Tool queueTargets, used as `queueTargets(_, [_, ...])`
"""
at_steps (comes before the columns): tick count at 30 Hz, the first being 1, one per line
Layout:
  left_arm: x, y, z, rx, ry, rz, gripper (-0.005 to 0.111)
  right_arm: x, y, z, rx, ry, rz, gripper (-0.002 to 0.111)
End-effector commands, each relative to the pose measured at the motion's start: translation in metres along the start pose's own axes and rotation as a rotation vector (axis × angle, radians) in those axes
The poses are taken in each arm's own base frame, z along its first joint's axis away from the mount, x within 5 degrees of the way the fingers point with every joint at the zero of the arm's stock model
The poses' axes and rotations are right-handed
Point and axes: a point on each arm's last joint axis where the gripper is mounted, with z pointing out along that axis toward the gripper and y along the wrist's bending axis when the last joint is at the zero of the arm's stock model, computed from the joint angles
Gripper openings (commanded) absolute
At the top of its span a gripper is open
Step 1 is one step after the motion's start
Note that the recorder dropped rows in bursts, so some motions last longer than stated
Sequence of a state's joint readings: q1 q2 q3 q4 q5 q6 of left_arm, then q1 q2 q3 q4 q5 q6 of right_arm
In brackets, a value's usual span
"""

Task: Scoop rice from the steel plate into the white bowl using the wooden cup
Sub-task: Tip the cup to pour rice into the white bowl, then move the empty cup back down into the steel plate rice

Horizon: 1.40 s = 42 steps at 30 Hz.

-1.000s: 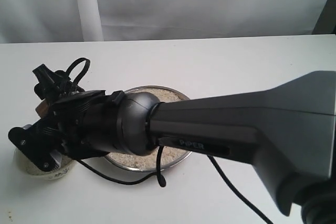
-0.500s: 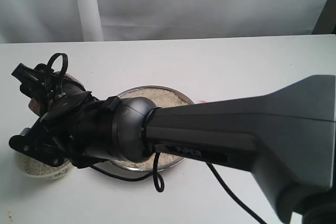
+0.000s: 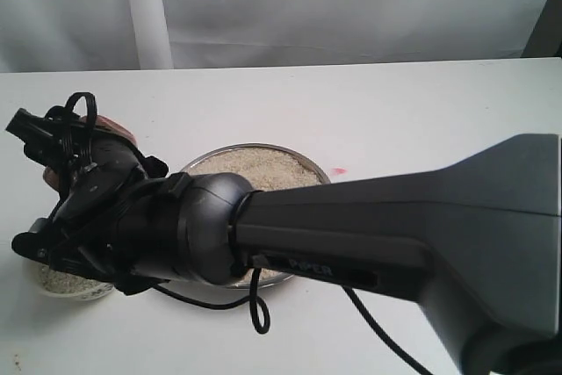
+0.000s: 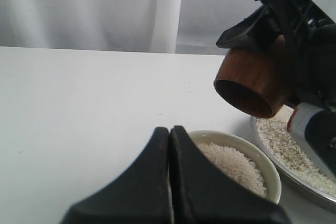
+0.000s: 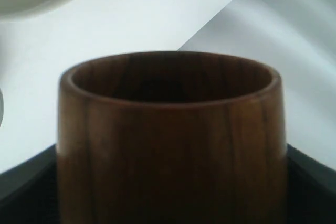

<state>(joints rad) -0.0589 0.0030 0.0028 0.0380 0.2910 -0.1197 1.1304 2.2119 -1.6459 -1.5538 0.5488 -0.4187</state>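
— Place of the wooden cup [image 4: 252, 85]?
— Clenched in the right jaws, raised, mouth tilted down, close over white bowl [image 4: 226, 136] and steel plate [image 4: 291, 183].
— And the left jaws?
— Pressed together, holding nothing, raised near the bowl.
— In the way?
— Black cable [image 3: 252, 300] before the plate; rice [image 4: 231, 163] in both vessels.
— Free room?
— Bare bench [image 4: 79, 103] toward the curtain [image 4: 79, 9].
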Motion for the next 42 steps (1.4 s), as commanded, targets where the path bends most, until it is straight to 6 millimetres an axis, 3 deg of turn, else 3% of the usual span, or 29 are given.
queueTargets(1, [-0.002,0.000,0.000,0.007,-0.011,-0.008,0.000,0.006,-0.003,-0.002,-0.008,0.045,0.104,0.000])
queueTargets(3, [-0.002,0.000,0.000,0.007,-0.011,-0.008,0.000,0.006,-0.001,-0.002,-0.018,0.045,0.284,0.000])
queueTargets(6, [-0.002,0.000,0.000,0.007,-0.011,-0.008,0.000,0.021,-0.005,-0.006,-0.020,0.055,0.532,0.000])
queueTargets(11, [-0.002,0.000,0.000,0.007,-0.011,-0.006,0.000,0.070,-0.011,-0.022,-0.032,0.121,0.812,0.000])
queueTargets(16, [-0.002,0.000,0.000,0.007,-0.011,-0.006,0.000,0.122,0.005,-0.041,-0.078,0.202,0.960,0.000])
queueTargets(20, [-0.002,0.000,0.000,0.007,-0.011,-0.007,0.000,0.140,0.033,-0.041,-0.151,0.297,0.875,0.000])
queueTargets(24, [-0.002,0.000,0.000,0.007,-0.011,-0.007,0.000,0.145,0.063,-0.028,-0.249,0.350,0.743,0.000])
queueTargets(34, [-0.002,0.000,0.000,0.007,-0.011,-0.006,0.000,0.129,0.120,0.013,-0.423,0.438,0.470,0.000])
queueTargets(42, [-0.002,0.000,0.000,0.007,-0.011,-0.006,0.000,0.111,0.143,0.030,-0.476,0.425,0.405,0.000])
